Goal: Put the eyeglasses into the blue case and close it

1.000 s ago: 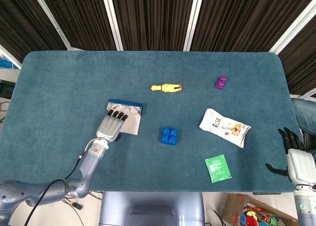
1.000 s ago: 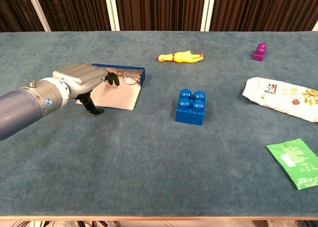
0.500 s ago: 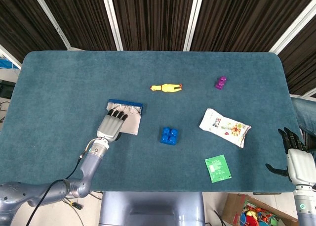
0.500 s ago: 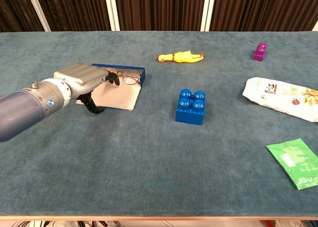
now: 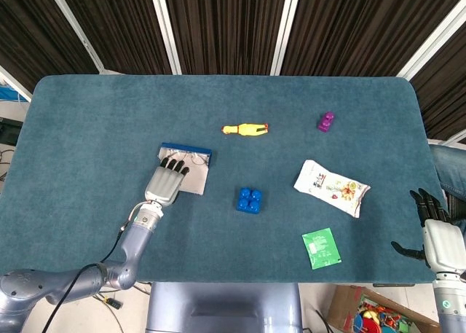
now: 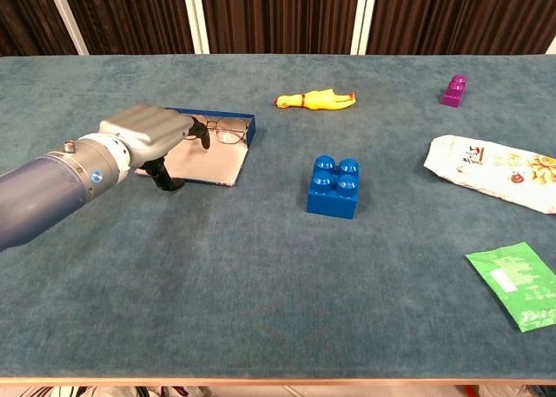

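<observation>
Lying flat over open blue case (image 6: 213, 158), left hand (image 6: 149, 131) advanced slightly toward eyeglasses (image 6: 221, 135), fingers extended, nothing gripped.

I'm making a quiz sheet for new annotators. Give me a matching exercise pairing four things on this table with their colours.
Things:
1. toy chicken
2. building block
3. small toy by the far right edge
4. flat packet near the front edge

Colours:
A. green
B. purple
C. yellow
D. blue

Pairs: 1-C, 2-D, 3-B, 4-A
</observation>
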`<move>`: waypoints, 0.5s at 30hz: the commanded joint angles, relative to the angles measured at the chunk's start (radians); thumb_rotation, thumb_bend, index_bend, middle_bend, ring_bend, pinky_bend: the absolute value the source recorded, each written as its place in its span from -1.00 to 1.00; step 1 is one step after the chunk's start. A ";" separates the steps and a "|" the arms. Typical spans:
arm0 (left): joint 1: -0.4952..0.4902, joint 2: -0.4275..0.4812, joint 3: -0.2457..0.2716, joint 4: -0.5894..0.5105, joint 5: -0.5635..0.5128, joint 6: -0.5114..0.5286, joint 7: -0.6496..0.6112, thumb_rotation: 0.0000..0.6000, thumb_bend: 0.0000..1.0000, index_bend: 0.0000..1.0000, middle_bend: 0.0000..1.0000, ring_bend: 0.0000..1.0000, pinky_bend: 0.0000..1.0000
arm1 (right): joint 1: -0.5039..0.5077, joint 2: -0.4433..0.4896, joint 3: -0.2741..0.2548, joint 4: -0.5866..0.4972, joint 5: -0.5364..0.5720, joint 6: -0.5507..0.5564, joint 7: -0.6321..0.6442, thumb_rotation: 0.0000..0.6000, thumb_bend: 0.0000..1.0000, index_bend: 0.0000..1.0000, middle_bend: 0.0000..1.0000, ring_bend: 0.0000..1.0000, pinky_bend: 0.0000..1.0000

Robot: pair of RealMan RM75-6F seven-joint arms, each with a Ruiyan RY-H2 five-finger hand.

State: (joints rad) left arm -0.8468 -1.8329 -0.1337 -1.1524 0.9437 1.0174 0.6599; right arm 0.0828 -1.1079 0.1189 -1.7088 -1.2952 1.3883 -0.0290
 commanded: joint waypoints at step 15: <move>-0.067 -0.066 -0.114 0.177 -0.017 -0.023 0.002 1.00 -0.21 -0.31 -0.66 -0.74 -0.69 | 0.000 0.003 -0.001 -0.006 0.004 -0.005 0.003 1.00 -0.87 -0.82 -1.00 -1.00 -0.65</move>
State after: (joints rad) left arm -0.9017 -1.8834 -0.2290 -1.0048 0.9368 1.0029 0.6681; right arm 0.0825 -1.1050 0.1177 -1.7143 -1.2911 1.3838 -0.0258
